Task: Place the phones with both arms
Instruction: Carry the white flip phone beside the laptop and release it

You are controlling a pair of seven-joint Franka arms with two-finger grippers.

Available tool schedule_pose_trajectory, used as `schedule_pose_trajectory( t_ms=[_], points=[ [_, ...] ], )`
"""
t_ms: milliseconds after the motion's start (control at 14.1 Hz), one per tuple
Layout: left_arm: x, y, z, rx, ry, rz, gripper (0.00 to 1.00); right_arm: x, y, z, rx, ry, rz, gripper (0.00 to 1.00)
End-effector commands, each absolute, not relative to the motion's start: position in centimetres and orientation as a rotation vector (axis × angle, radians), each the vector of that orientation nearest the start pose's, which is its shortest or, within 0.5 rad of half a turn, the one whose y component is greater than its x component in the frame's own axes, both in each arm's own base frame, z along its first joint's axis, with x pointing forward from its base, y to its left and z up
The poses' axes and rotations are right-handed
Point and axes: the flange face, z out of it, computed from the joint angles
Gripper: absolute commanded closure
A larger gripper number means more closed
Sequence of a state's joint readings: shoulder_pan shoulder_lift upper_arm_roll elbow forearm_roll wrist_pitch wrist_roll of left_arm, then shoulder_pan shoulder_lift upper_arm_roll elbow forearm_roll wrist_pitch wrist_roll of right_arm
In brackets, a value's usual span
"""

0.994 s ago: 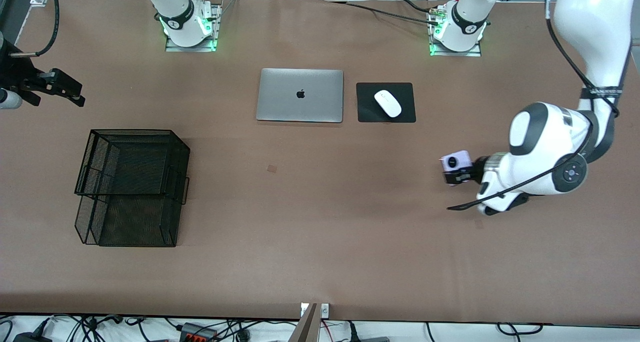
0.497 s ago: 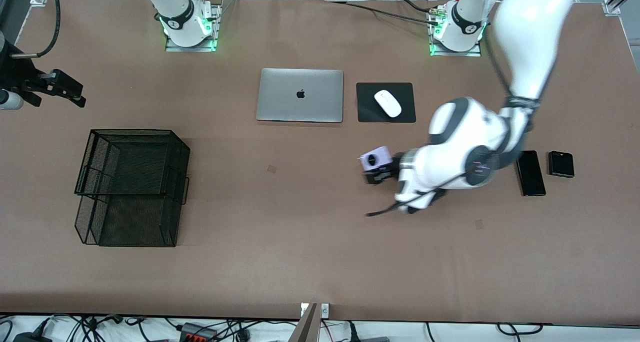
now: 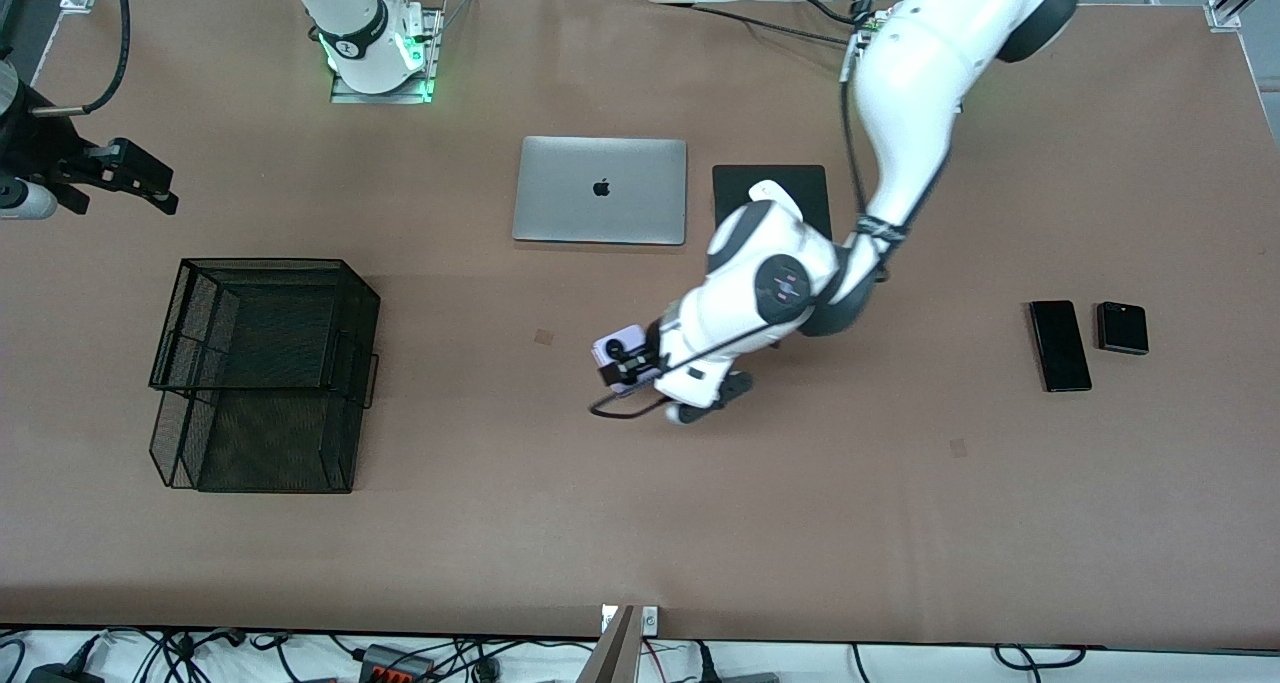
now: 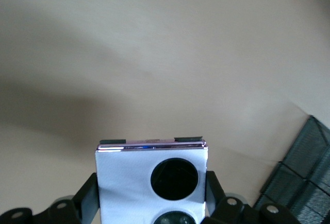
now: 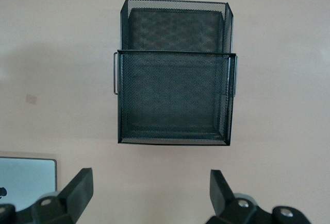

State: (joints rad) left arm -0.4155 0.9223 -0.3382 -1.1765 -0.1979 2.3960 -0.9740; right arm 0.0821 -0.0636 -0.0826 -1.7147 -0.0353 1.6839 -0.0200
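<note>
My left gripper (image 3: 628,365) is shut on the small squarish lavender phone (image 3: 612,347) and holds it above the bare middle of the table. In the left wrist view the phone (image 4: 129,183) fills the space between the black fingers (image 4: 86,199), with its two dark camera circles showing. A long black phone (image 3: 1060,345) and a small squarish black phone (image 3: 1121,327) lie side by side at the left arm's end of the table. My right gripper (image 3: 140,175) hangs open and empty at the right arm's end; in its own wrist view the right gripper (image 5: 150,183) is over bare table.
A black mesh basket (image 3: 262,261) stands toward the right arm's end and shows in both wrist views, mesh basket (image 5: 175,52) and mesh basket (image 4: 304,177). A silver laptop (image 3: 600,190) and a black mouse pad (image 3: 805,198) lie near the bases, the white mouse (image 3: 768,191) half hidden by the left arm.
My left arm has swung from its own end of the table to the middle with the lavender phone in its grip, uncovering the two black phones. The right arm has hardly moved.
</note>
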Motion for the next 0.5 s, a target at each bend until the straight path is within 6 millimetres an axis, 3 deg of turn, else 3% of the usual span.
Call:
schedule_pose_trajectory(
  t_ms=[0, 142, 426],
  points=[
    [63.0, -51.5, 27.4, 2.536, 0.525, -0.001, 0.83, 54.4, -0.3, 60.4, -3.168, -0.042, -0.075, 0.00],
    [61.3, -54.0, 27.2, 2.566, 0.377, 0.043, 0.84, 54.4, -0.3, 60.3, -3.168, -0.042, -0.072, 0.00],
    [58.8, -56.2, 25.5, 2.714, 0.041, 0.162, 0.84, 54.4, 0.1, 60.2, -3.167, -0.049, -0.070, 0.00]
  ],
)
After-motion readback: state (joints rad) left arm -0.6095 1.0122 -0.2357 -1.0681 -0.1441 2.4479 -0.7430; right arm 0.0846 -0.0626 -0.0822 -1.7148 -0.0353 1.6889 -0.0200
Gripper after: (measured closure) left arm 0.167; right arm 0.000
